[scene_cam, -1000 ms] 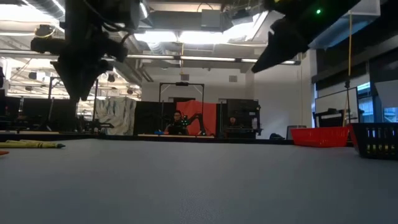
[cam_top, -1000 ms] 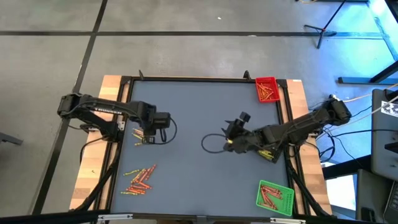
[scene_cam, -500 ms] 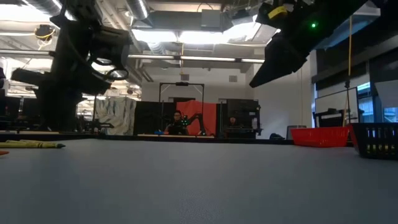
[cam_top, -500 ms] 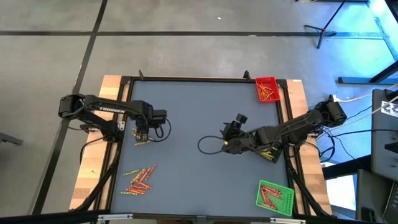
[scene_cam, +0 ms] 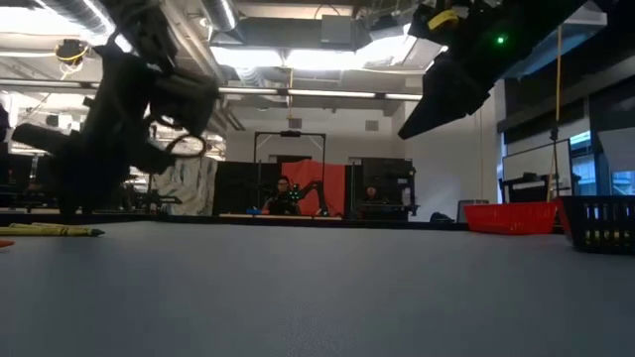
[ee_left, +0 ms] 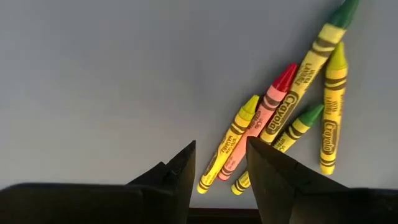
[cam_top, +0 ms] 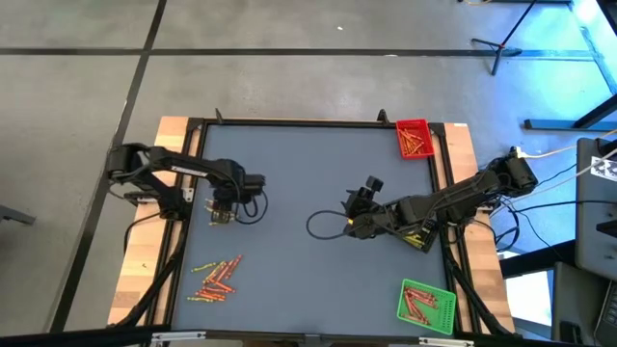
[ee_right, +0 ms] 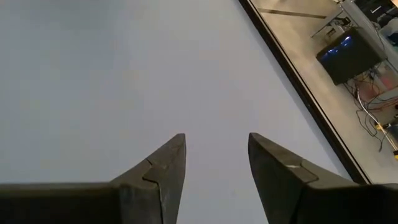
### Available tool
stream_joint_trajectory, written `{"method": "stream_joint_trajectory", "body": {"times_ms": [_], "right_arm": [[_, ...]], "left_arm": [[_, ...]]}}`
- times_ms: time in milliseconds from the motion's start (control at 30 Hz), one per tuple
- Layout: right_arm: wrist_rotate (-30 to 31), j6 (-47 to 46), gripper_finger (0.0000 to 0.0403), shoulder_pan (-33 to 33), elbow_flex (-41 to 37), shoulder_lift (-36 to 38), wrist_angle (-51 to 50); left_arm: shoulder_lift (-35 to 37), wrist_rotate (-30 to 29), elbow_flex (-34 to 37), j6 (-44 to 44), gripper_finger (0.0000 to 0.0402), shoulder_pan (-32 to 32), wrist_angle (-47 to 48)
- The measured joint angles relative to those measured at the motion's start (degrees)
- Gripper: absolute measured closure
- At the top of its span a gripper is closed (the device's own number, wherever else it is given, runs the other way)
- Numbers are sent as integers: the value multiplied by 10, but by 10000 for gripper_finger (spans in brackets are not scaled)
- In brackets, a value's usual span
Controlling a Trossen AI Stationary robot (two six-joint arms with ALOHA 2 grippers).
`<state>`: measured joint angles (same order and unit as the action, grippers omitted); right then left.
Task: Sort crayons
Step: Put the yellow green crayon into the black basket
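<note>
Fingers of the left gripper (ee_left: pixel 221 165) stand apart and empty, straddling a small cluster of crayons (ee_left: pixel 283 124) on the table (cam_top: pixel 308 173), seemingly just above them. The right gripper (ee_right: pixel 214 165), also parted and empty, hangs mid-table, well apart from the crayons.

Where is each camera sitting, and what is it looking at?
High view: above the table, looking straight down; both arms show, plus the red tray, green tray and a loose crayon pile.
Low view: at tabletop height, looking across into the room; both arms hang in from above.
Left wrist view: on the left arm, looking down past the open left hand at five crayons.
Right wrist view: on the right arm, looking past the open right hand at bare table.
Shared: the high and left wrist views both show that small cluster.
</note>
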<state>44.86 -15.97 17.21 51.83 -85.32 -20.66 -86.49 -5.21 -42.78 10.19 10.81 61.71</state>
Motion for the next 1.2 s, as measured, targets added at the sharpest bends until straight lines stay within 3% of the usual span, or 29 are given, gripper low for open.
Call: {"method": "stream_joint_trajectory", "body": {"times_ms": [567,1067,1200], "right_arm": [[0,0,230,0,0,0,0],[0,-2,230,0,0,0,0],[-9,-16,230,0,0,0,1]], "left_arm": [[-90,-7,-2,18,279,0,-22],[-92,4,-11,41,392,29,-18],[-94,-5,-34,39,397,23,-9]]}}
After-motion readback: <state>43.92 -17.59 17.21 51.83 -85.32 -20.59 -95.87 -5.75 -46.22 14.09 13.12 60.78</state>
